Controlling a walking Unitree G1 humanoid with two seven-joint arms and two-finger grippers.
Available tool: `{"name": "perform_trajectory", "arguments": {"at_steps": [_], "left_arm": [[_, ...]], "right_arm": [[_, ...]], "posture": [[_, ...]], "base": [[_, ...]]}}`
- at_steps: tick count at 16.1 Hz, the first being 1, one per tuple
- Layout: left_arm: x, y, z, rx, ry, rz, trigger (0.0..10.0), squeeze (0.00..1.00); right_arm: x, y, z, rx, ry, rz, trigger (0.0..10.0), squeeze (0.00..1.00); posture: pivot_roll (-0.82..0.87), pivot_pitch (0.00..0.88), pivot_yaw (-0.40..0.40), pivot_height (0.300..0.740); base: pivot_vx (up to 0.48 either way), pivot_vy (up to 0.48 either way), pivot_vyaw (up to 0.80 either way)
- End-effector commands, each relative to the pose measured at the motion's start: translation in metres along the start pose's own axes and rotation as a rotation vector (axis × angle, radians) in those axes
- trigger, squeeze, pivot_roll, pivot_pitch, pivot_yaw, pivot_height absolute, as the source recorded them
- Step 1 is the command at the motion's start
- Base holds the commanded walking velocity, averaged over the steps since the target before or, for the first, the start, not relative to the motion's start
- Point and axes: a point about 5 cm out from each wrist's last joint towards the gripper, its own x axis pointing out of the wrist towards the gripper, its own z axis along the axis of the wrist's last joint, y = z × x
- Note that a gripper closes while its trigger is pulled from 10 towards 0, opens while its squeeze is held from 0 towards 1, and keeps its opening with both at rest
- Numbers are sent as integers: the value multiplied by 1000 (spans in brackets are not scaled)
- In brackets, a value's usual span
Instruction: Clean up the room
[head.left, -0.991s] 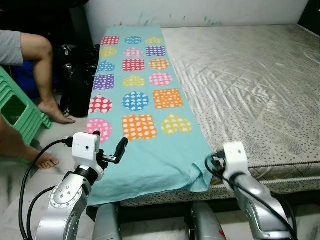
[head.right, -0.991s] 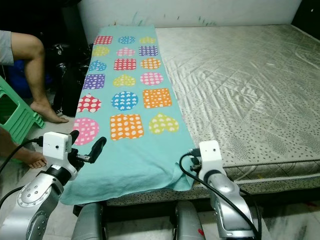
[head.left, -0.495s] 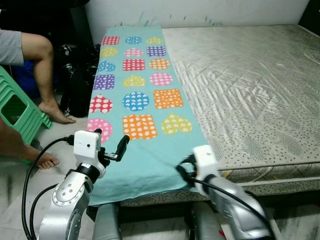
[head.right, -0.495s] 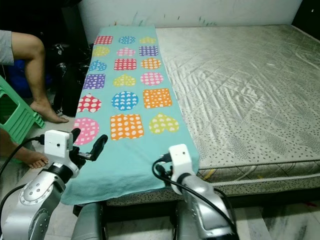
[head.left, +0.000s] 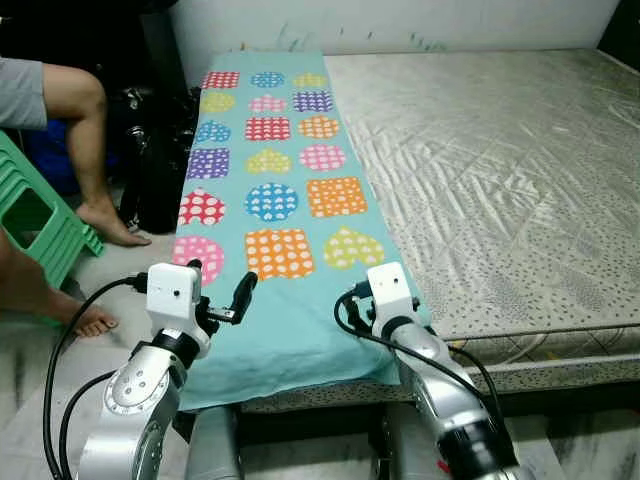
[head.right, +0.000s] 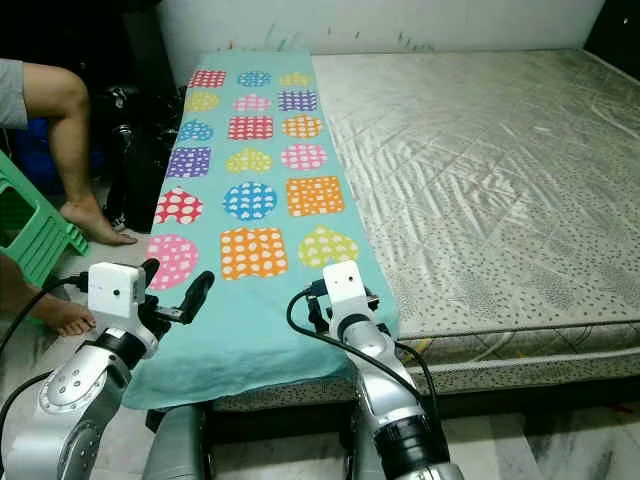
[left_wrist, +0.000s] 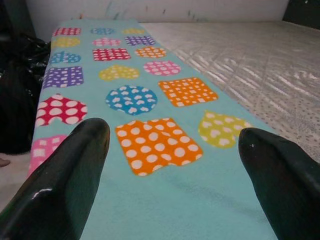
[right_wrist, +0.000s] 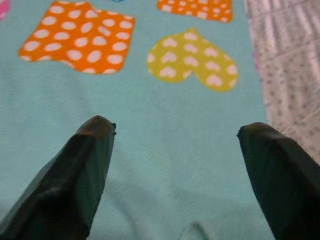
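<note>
The teal cloth (head.left: 285, 230), printed with dotted hearts, circles and squares, lay flat along the left strip of the bed (head.left: 500, 170), running from the far wall to the near edge, where its hem hung over the mattress front. Its left border followed the bed's left side; its right border lay on the quilted mattress, which stretched bare and wide to the right.

The left end effector (left_wrist: 175, 165) hovered at the cloth's near left corner, fingers spread wide, with an orange dotted patch (left_wrist: 157, 144) between them and nothing gripped. The right end effector (right_wrist: 177, 165) hung low over the near right part of the cloth, fingers likewise spread apart, a yellow heart (right_wrist: 192, 62) just beyond them.

Left of the bed, a narrow floor gap held a black bag (head.left: 160, 170), a green plastic stool (head.left: 40, 225) and a seated person's bare legs and feet (head.left: 95, 200), so free room on that side was tight.

Compared with a second earlier, the right arm had swung from beyond the cloth's near right corner, off the mattress edge, inward and over the cloth. That corner, which had hung bunched over the front, now lay straighter along the edge. The left arm had barely shifted.
</note>
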Motion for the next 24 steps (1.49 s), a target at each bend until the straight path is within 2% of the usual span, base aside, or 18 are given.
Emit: {"name": "perform_trajectory", "arguments": {"at_steps": [1, 2, 4, 5, 6, 7, 9, 14, 17, 20, 23, 24], "left_arm": [[-4, 3, 2, 17, -2, 17, 10000, 0], [-5, 3, 2, 18, -2, 18, 10000, 0], [-6, 4, 3, 19, -2, 27, 10000, 0], [-6, 4, 2, 18, 0, 27, 10000, 0], [-5, 3, 0, 18, 2, 25, 10000, 0], [-4, 1, 1, 16, 2, 21, 10000, 0], [-3, 2, 2, 16, 1, 20, 10000, 0], [-1, 1, 0, 12, 7, 9, 10000, 0], [1, 1, 0, 10, 5, 6, 10000, 0], [1, 1, -1, 9, 7, 7, 10000, 0], [-1, 0, -1, 7, 7, 7, 10000, 0], [-1, 0, -2, 7, 7, 8, 10000, 0]], "right_arm": [[5, -1, -2, -50, -2, 2, 10000, 0], [7, -3, -3, -79, 5, 3, 10000, 0], [7, -11, -3, -257, -20, 5, 10000, 0], [7, -15, -5, -302, -26, 10, 10000, 0], [7, -19, -8, -314, -22, 9, 10000, 0], [8, -24, -13, -250, 12, 13, 10000, 0], [7, -32, -15, -251, 14, 18, 10000, 0], [-16, -58, -28, -273, 51, 46, 10000, 0], [-25, -66, -31, -283, 73, 51, 10000, 0], [-26, -62, -31, -320, 81, 81, 10000, 0], [-32, -41, -32, -350, 90, 197, 10000, 0], [-33, -39, -33, -360, 93, 210, 10000, 0]], "posture": [[58, 56, -25, 570], [60, 56, -26, 570], [56, 57, -26, 570], [54, 58, -26, 570], [48, 59, -24, 570], [48, 60, -23, 570], [45, 61, -19, 570], [12, 68, -4, 570], [6, 66, -4, 570], [9, 67, -6, 570], [9, 67, -6, 570], [10, 67, -7, 570]], "base": [[0, 0, 0], [0, 0, 0], [0, 0, 0], [0, 0, 0], [0, 0, 0], [0, 0, 0], [0, 0, 0], [0, 0, 0], [0, 0, 0], [0, 0, 0], [0, 0, 0], [0, 0, 0]]}}
